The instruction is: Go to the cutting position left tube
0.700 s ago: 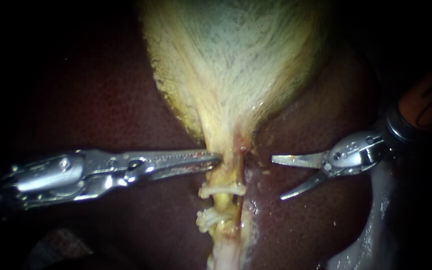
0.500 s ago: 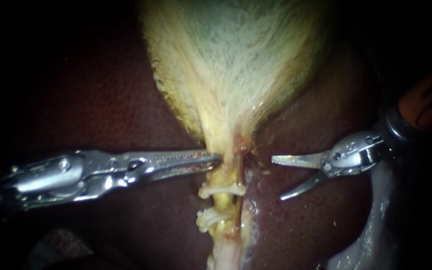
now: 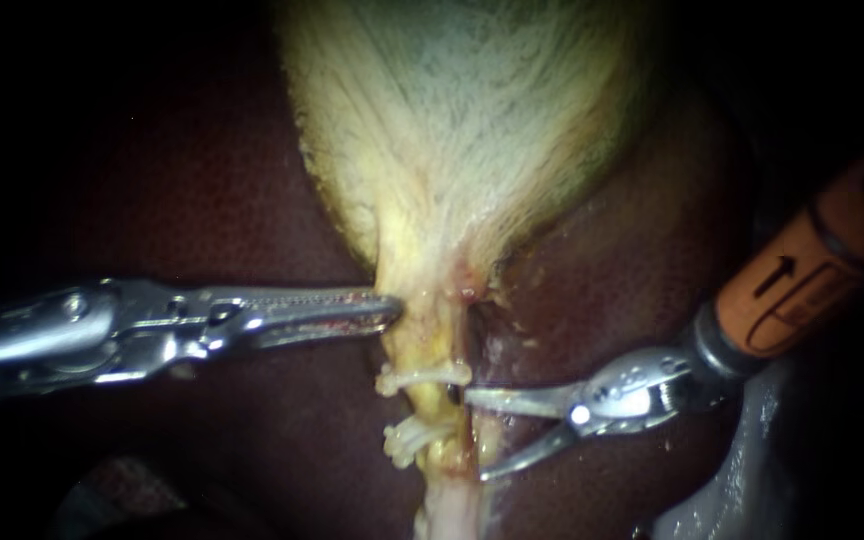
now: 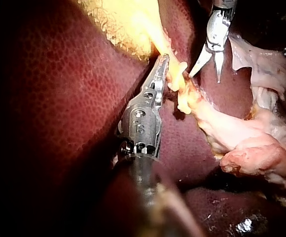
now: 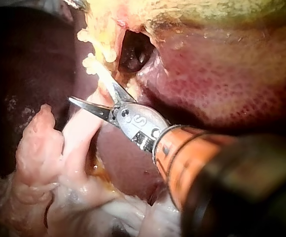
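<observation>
Blades on your right instrument are spread wide open, the upper one's tip right up against the clipped tube just below the upper clip. Your left instrument is clamped on that tube just above the same clip.

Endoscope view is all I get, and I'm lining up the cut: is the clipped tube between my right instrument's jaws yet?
Observer: No. In the left wrist view the right instrument stands open, both jaws on the side of the tube away from the left instrument; one tip just comes up to it.
Operator: What lies near that tip?
Observer: The right wrist view shows a dark opening between tube and liver.
Operator: And beyond my lower edge?
Observer: The left wrist view shows the tube running into a pale lump of loose tissue on the liver.
</observation>
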`<state>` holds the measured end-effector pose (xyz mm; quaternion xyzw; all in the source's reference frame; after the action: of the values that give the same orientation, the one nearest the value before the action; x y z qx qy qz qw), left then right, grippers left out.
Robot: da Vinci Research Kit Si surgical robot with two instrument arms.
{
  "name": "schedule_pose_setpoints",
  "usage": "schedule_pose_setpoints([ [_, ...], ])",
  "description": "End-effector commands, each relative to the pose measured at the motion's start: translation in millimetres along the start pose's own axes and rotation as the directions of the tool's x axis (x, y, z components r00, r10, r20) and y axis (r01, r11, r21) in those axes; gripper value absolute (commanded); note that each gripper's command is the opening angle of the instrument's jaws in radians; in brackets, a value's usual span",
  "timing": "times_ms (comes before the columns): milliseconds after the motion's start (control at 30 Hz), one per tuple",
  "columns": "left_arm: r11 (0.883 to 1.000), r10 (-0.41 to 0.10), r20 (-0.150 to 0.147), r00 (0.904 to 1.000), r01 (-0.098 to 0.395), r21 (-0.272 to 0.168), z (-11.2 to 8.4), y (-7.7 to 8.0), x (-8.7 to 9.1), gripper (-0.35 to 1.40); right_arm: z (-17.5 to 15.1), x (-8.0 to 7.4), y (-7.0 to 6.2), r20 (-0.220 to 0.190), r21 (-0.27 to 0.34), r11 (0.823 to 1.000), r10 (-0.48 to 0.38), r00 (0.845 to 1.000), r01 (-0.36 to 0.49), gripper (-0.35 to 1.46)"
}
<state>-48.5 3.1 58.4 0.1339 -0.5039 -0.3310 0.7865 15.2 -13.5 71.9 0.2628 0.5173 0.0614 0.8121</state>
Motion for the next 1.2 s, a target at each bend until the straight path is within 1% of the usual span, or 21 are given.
schedule_pose_setpoints([
  [33,1.0,0.0,0.0,1.0,0.0,0.0,0.0,-0.1,-0.1,-0.05,0.1,-0.3,0.3,0.007,-0.002,1.0,-0.003,1.0,0.003,1.42],
  [200,1.0,0.0,0.0,1.0,0.0,-0.002,-0.2,-0.7,-0.3,-0.05,0.1,-1.0,1.4,0.023,-0.012,1.0,-0.001,1.0,0.001,1.42],
  [367,1.0,-0.001,0.004,1.0,0.001,-0.003,-0.3,-1.4,-0.7,-0.05,0.1,-1.1,2.0,0.027,-0.031,1.0,0.001,1.0,0.0,1.4],
  [533,1.0,-0.001,0.006,1.0,0.001,-0.002,-0.5,-2.1,-1.0,-0.05,0.4,-1.2,2.4,0.03,-0.037,0.999,0.002,1.0,-0.001,1.4],
  [667,1.0,-0.001,0.006,1.0,0.001,-0.002,-0.5,-2.3,-1.1,-0.05,0.9,-1.1,2.5,0.03,-0.04,0.999,0.003,1.0,-0.002,1.4],
  [800,1.0,-0.001,0.006,1.0,0.001,-0.002,-0.5,-2.3,-1.1,-0.05,1.1,-0.9,2.5,0.03,-0.043,0.999,0.004,1.0,-0.002,1.4],
  [900,1.0,-0.001,0.006,1.0,0.001,-0.001,-0.3,-2.1,-1.0,-0.05,1.4,-0.8,2.2,0.031,-0.013,1.0,0.002,1.0,-0.002,1.4],
  [1067,1.0,0.0,0.006,1.0,0.0,0.001,-0.1,-1.1,-0.5,-0.05,2.4,0.0,1.5,0.0,0.022,1.0,-0.002,1.0,0.002,1.4],
  [1200,1.0,0.0,0.006,1.0,0.0,0.001,0.1,-0.5,-0.3,-0.05,3.6,0.7,1.7,-0.016,0.034,0.999,-0.009,1.0,0.01,1.38],
])
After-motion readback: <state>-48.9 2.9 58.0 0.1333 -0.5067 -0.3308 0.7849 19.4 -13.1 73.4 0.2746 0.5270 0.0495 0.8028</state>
